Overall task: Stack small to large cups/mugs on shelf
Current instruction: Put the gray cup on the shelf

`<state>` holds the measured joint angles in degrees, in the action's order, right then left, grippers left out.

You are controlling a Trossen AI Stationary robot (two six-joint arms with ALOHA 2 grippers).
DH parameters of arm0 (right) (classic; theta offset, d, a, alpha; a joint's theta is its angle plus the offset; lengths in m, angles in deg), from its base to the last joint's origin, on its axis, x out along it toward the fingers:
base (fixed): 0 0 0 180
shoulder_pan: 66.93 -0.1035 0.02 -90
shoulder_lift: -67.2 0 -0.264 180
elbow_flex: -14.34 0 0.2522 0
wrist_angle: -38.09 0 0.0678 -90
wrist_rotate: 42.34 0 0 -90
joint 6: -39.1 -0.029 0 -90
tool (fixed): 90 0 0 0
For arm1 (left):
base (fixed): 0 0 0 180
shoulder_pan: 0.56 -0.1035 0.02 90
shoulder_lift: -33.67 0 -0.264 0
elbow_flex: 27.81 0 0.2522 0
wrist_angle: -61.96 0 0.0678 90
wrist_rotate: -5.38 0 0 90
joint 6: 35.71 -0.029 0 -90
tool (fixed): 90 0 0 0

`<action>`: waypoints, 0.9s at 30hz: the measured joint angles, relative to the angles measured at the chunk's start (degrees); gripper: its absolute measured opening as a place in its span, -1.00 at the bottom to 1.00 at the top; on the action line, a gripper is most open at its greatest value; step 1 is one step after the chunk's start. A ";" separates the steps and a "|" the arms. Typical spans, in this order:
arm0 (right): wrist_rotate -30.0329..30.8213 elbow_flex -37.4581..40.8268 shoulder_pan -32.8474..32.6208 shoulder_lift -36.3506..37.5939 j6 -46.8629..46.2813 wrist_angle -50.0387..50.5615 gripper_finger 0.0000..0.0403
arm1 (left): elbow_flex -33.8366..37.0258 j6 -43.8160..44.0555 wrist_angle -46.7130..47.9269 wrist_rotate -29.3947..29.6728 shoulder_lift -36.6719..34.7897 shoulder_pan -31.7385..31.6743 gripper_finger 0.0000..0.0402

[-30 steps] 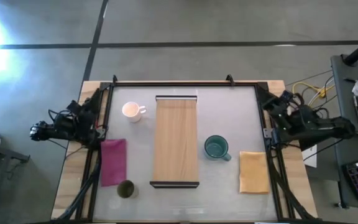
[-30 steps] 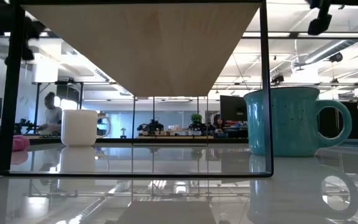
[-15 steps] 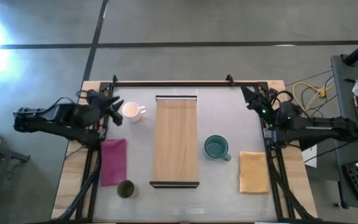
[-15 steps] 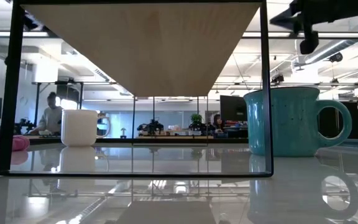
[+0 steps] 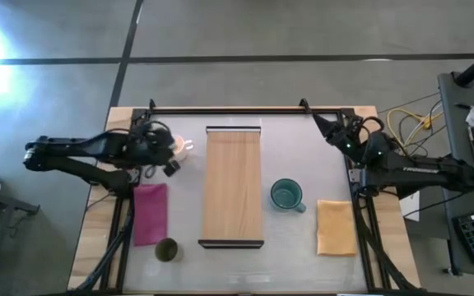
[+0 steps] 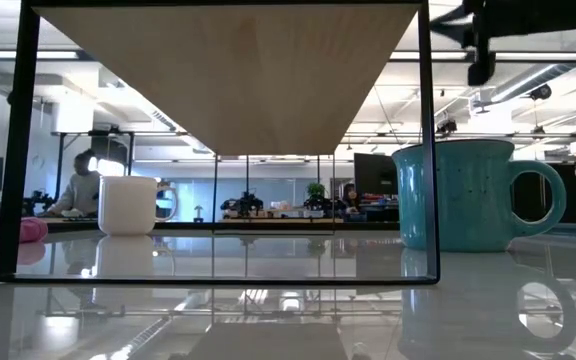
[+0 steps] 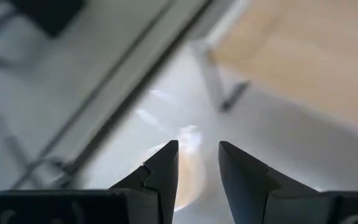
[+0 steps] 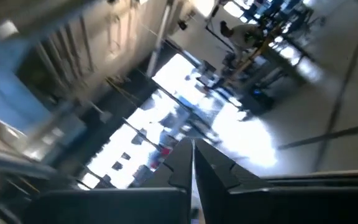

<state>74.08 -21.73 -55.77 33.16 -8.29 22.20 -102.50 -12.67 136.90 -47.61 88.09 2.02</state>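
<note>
The white mug [image 5: 184, 148] stands at the far left of the table and shows in the low view [image 6: 128, 205]. My left gripper [image 5: 169, 154] hovers above it, open; in the left wrist view [image 7: 197, 152] the mug [image 7: 188, 171] shows below the gap between the fingers. The teal mug [image 5: 286, 195] stands right of the wooden shelf [image 5: 234, 185]. The olive cup [image 5: 166, 249] stands near the front left. My right gripper [image 5: 332, 130] is shut and empty in the air near the table's far right corner.
A pink cloth [image 5: 150, 212] lies left of the shelf. An orange cloth [image 5: 336, 227] lies at the right, near the teal mug. A dark frame [image 5: 220, 109] runs around the table. People sit in the room beyond [image 6: 83, 185].
My left gripper has swung in from over the table's left edge toward the right and now hangs over the white mug. My right gripper has moved a little left near the far right corner. The mugs, the cup and the shelf have stayed put.
</note>
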 joint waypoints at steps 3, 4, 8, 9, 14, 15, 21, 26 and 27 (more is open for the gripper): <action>3.45 0.00 0.29 -1.36 -4.12 -7.08 -0.96 | -0.47 -1.65 -5.58 -3.81 -1.80 -0.01 -0.50; 5.44 0.02 0.40 -1.74 -2.65 -9.22 -0.96 | -0.69 -2.41 -6.38 -4.35 -2.87 -0.16 -0.50; 6.18 -0.28 0.41 -4.58 3.80 -10.82 -0.96 | -1.20 -1.45 0.20 -7.79 -6.11 -0.74 -0.50; 5.29 -0.36 0.28 -5.48 3.24 -10.08 -0.96 | -1.60 -0.26 2.18 -9.96 -6.88 -0.74 -0.50; 1.83 -2.28 0.48 -10.17 5.96 -9.13 -0.95 | -3.81 8.79 3.75 -33.67 -10.24 -0.69 -0.50; 1.78 -3.29 0.48 -11.53 6.45 -7.73 -0.94 | -4.10 11.11 4.10 -37.11 -10.31 -0.63 -0.50; -4.07 -14.27 0.48 -19.94 9.16 6.34 -0.73 | -7.62 13.61 15.76 -44.52 -6.50 3.68 -0.53; -3.86 -26.62 0.48 -25.71 9.83 27.11 -0.45 | -15.31 12.66 24.95 -39.08 0.65 15.05 -0.60; -2.84 -28.82 0.48 -26.48 10.23 30.85 -0.39 | -16.56 12.70 26.28 -37.44 1.95 17.52 -0.60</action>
<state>71.25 -50.55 -55.29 6.67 1.94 53.04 -119.05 0.03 163.18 -85.05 90.04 19.55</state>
